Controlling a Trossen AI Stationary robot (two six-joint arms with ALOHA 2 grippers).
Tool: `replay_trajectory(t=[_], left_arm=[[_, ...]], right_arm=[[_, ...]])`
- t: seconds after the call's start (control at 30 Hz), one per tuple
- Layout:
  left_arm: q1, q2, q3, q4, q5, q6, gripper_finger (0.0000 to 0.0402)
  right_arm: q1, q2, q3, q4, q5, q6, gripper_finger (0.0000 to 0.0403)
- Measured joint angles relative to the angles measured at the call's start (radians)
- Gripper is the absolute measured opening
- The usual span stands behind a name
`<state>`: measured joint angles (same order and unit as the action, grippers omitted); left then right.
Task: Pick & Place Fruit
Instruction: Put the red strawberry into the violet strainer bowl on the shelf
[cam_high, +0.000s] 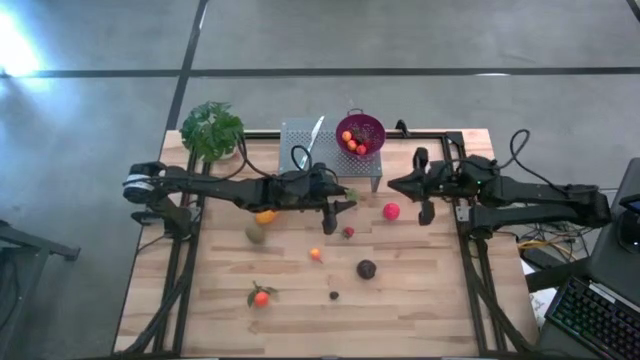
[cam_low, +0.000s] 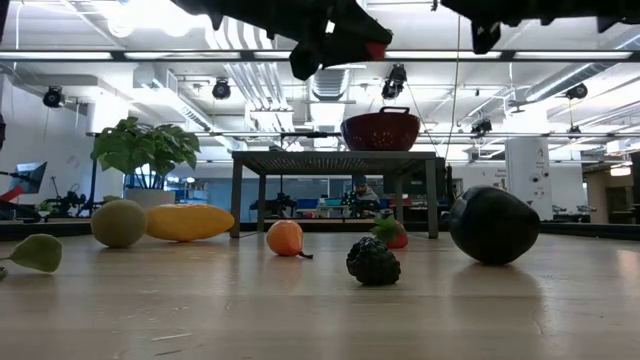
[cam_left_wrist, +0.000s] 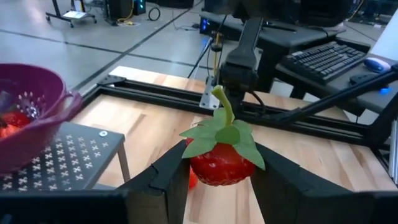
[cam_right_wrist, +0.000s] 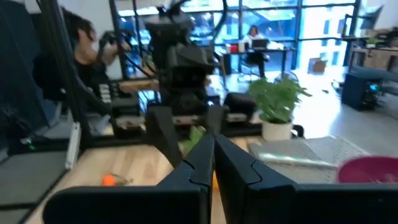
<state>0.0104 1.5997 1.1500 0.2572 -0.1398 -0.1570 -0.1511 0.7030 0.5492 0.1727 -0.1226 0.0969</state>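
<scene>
My left gripper (cam_left_wrist: 221, 177) is shut on a red strawberry-like fruit (cam_left_wrist: 219, 163) with green leaves. It hovers mid-table (cam_high: 347, 199), beside the metal stand (cam_high: 300, 140) that carries the purple colander (cam_high: 372, 127). Fruit pieces (cam_high: 352, 141) lie in the colander. Resting on the table are a red ball (cam_high: 391, 211), a dark purple ball (cam_high: 366, 268), an olive-green fruit (cam_high: 257, 233), an elongated orange fruit (cam_high: 266, 216) and several small pieces. My right gripper (cam_right_wrist: 214, 163) is shut and holds nothing. It hangs above the table's right side (cam_high: 392, 185). My left gripper pinches the red fruit by its two sides (cam_left_wrist: 198, 168) between its two fingers. The fingers (cam_left_wrist: 168, 177) lie about level and come from the table's left. The fruit is lifted clear of the table, with its stem (cam_left_wrist: 222, 106) pointing up.
A potted plant (cam_high: 212, 128) stands at the far left corner. A black frame rail (cam_high: 470, 280) runs along the table's right side. A leafy orange fruit (cam_high: 261, 297) and a tiny dark piece (cam_high: 334, 295) lie toward the near edge.
</scene>
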Motion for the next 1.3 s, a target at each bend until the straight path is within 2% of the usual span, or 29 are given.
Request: replay_trajectory(t=[0.3, 0.47, 0.63, 0.8, 0.9, 1.07, 1.3], left_arm=[[0.021, 0.0, 0.002, 0.04, 0.0, 0.056, 0.0156], [0.032, 0.0, 0.002, 0.086, 0.006, 0.122, 0.0156], [0.038, 0.006, 0.002, 0.143, 0.049, 0.195, 0.0156], [0.047, 0.034, 0.018, 0.178, 0.075, 0.243, 0.0156], [0.054, 0.078, 0.075, 0.161, 0.087, 0.277, 0.0156], [0.054, 0.113, 0.166, 0.038, 0.093, 0.319, 0.0156], [0.054, 0.113, 0.174, 0.049, 0.092, 0.337, 0.0156]], right_arm=[[0.016, 0.129, 0.0, 0.124, -0.008, 0.026, 0.0094], [0.016, 0.186, 0.0, 0.207, -0.008, -0.016, 0.0137], [0.016, 0.213, 0.0, 0.261, -0.007, -0.024, 0.0163], [0.016, 0.223, 0.016, 0.27, -0.007, -0.024, 0.0175], [0.016, 0.236, 0.042, 0.263, -0.006, -0.041, 0.0175], [0.015, 0.241, 0.089, 0.165, -0.006, -0.051, 0.0163], [0.016, 0.228, 0.135, 0.084, -0.006, -0.069, 0.0146]])
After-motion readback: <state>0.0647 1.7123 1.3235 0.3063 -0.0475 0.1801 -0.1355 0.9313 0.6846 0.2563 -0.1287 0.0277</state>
